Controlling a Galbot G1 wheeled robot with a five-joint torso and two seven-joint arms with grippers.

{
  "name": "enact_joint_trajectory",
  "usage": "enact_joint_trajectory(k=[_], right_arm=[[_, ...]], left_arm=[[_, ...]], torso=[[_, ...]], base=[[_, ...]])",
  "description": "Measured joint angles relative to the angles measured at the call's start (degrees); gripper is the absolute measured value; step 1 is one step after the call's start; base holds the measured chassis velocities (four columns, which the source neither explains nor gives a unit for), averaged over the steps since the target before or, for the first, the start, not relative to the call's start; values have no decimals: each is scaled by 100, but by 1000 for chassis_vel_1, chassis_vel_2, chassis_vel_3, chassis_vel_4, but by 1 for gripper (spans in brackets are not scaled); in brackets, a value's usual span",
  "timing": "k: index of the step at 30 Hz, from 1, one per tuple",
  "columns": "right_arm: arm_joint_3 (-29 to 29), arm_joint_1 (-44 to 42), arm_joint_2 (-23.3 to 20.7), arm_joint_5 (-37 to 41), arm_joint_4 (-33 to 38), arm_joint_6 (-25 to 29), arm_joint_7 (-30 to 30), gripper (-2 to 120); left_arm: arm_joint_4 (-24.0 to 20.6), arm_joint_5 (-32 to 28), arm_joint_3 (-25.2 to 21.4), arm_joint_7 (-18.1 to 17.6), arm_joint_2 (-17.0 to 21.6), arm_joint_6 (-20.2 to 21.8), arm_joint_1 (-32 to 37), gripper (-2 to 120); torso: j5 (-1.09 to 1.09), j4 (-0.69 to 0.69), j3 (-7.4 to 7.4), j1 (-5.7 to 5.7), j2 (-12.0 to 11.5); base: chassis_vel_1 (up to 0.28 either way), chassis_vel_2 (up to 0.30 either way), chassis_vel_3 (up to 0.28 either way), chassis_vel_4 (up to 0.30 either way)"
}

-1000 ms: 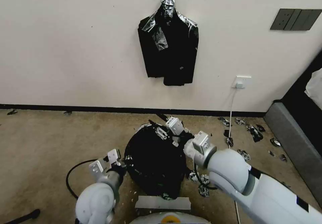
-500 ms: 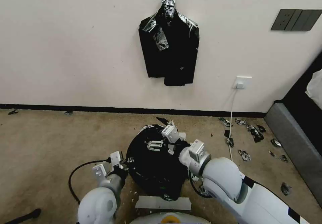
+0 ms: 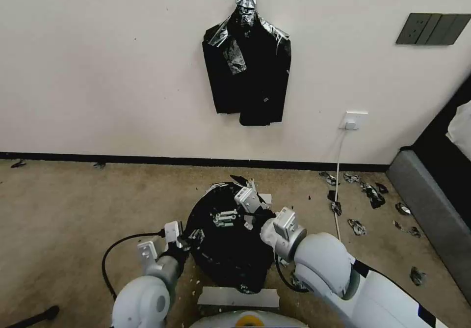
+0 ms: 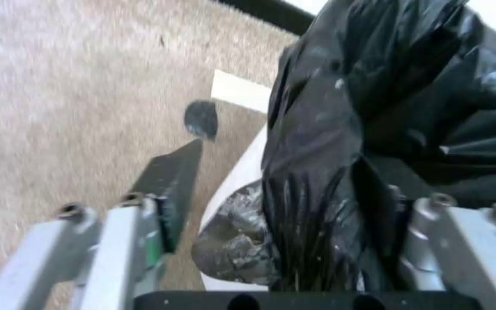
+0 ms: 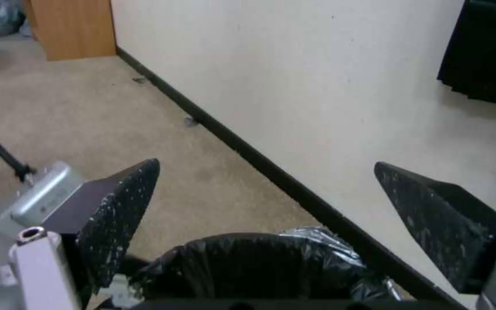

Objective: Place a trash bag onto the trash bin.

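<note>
The trash bag [image 3: 228,247] drapes over the trash bin [image 4: 234,172], on the carpet [image 3: 73,205] just in front of my base; a strip of the bin's white wall shows beneath the plastic. My left gripper [image 4: 282,241] stands spread around a fold of bag at the bin's left side. My right gripper [image 5: 265,202] hovers spread above the far rim; I judge each fold should be drawn outward evenly, avoiding tears.

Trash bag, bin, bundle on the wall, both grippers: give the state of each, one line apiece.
trash bag: draped over the bin, crumpled.
trash bin: upright on the carpet, mostly covered; a strip of white wall shows.
bag bundle: hanging on the wall, taped at top.
left gripper: open, bag plastic between its fingers.
right gripper: open, above the bag.
</note>
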Motion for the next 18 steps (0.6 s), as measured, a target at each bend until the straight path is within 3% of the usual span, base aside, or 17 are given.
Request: enact_joint_trajectory(k=[9, 13, 14, 15, 16, 18], right_arm=[[19, 3, 42, -8, -11, -31, 32, 100], [119, -99, 146, -65, -29, -46, 299, 100], [246, -208, 227, -130, -33, -105, 466, 100], [802, -678, 472, -233, 55, -320, 1050, 100], [802, -678, 472, -233, 55, -320, 1050, 100], [1307, -1090, 622, -453, 114, -270, 1306, 100]], left_arm=[[-212, 64, -49, 225, 144, -140, 20, 93], [-255, 179, -92, 473, 145, -569, 62, 99], [-245, 329, -139, 681, 149, -954, 81, 99], [-214, 660, -383, 1120, 253, -1911, 90, 100], [-214, 660, -383, 1120, 253, -1911, 90, 100], [-159, 817, -575, 1217, 359, -2608, 87, 100]], torso=[[0, 1, 0, 0, 0], [0, 2, 0, 0, 0], [0, 2, 0, 0, 0], [0, 1, 0, 0, 0], [0, 1, 0, 0, 0], [0, 2, 0, 0, 0]], base=[[0, 0, 0, 0], [0, 0, 0, 0], [0, 0, 0, 0], [0, 0, 0, 0], [0, 0, 0, 0], [0, 0, 0, 0]])
